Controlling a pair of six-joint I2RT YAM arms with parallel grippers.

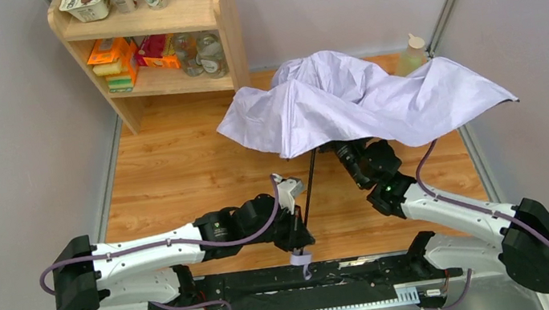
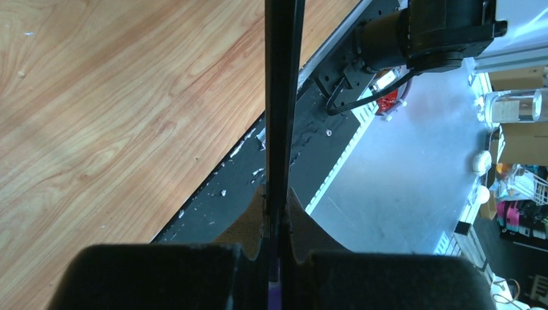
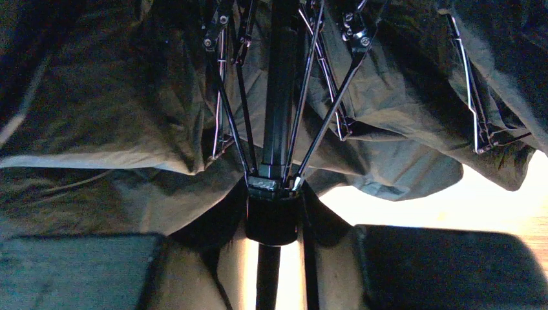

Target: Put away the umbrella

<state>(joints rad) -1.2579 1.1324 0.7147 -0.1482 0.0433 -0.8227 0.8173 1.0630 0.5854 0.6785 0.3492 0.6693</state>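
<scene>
The umbrella's pale lilac canopy lies half collapsed and crumpled over the far middle of the wooden floor. Its black shaft runs down toward the small lilac handle at the near edge. My left gripper is shut on the shaft just above the handle. In the left wrist view the shaft is pinched between the pads of that gripper. My right gripper reaches under the canopy. In the right wrist view it is closed around the black runner, where the thin ribs fan out.
A wooden shelf with jars, boxes and cups stands at the back left. A pale bottle stands behind the canopy at the back right. Grey walls close in both sides. A black rail runs along the near edge.
</scene>
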